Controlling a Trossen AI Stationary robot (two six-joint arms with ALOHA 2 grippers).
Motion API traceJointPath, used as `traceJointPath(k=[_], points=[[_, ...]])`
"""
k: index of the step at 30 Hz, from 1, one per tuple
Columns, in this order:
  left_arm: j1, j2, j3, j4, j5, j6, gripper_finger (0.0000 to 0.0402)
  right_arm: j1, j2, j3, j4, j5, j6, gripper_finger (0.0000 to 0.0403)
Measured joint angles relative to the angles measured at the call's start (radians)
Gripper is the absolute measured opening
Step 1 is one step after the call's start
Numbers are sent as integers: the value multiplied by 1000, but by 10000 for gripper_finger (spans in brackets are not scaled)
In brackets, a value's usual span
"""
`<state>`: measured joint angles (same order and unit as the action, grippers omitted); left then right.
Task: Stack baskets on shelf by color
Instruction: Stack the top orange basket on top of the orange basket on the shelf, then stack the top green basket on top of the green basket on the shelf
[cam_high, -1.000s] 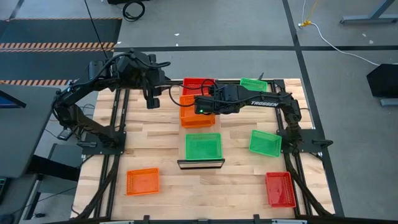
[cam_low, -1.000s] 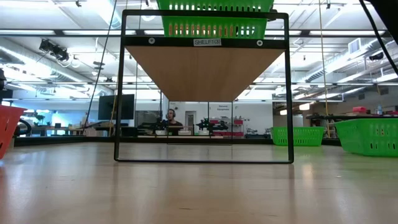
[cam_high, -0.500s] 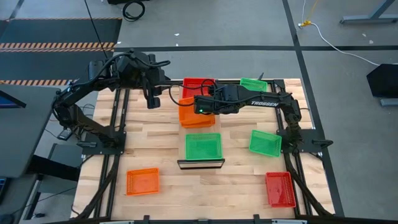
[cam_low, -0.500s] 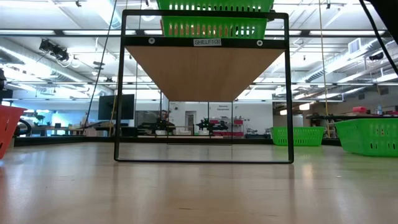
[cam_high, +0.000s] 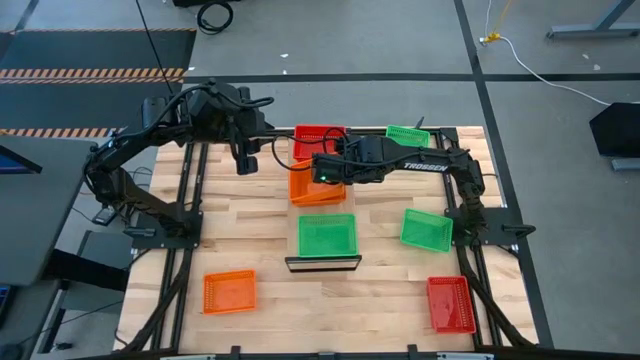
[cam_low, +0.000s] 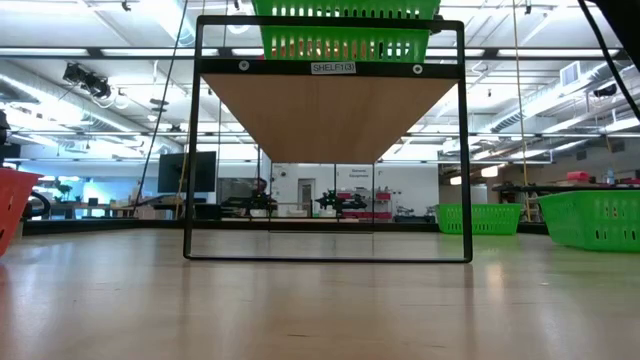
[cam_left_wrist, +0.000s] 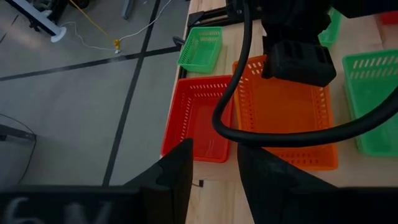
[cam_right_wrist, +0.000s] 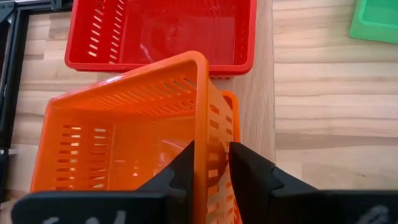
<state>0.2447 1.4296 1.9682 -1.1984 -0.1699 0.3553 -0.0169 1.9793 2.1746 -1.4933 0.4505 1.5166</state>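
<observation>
The shelf (cam_high: 322, 264) runs from near to far down the table's middle. On it a green basket (cam_high: 327, 235) sits at the near end and a red basket (cam_high: 318, 135) at the far end. Between them my right gripper (cam_high: 322, 172) is opening on an orange basket (cam_right_wrist: 124, 137), tilted over a second orange basket (cam_right_wrist: 231, 106). My left gripper (cam_high: 245, 160) hovers open and empty left of the shelf's far part. Its wrist view shows the red basket (cam_left_wrist: 198, 118) and the orange basket (cam_left_wrist: 286, 118). My right gripper is opening around the upper orange basket's side wall toward the table's right (cam_right_wrist: 210, 134). One finger (cam_right_wrist: 180, 171) is inside the basket and one (cam_right_wrist: 252, 171) is outside. The fingers come from above, pointing down. The basket is tilted over the orange basket below it.
Loose on the tabletop lie a green basket (cam_high: 427, 228) at the right, a green basket (cam_high: 407, 135) at the far right, a red basket (cam_high: 450, 303) at the near right and an orange basket (cam_high: 229, 292) at the near left. Dark frame rails run along both sides.
The upper orange basket's far edge has drawn a little away from the red basket, toward the near side, over the orange basket below. Both arms have hardly moved.
</observation>
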Motion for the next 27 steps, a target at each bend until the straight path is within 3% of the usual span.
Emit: traceJointPath(k=[6, 15, 27], points=[[0, 0, 0, 0, 13, -4, 132, 1, -2, -7, 6, -26, -20, 93], [0, 1, 0, -2, 16, -10, 133, 2, -2, -55, 4, -47, -6, 131], [0, 1, 0, -3, 20, -34, 133, -14, -133, -83, -77, 47, -125, 143]])
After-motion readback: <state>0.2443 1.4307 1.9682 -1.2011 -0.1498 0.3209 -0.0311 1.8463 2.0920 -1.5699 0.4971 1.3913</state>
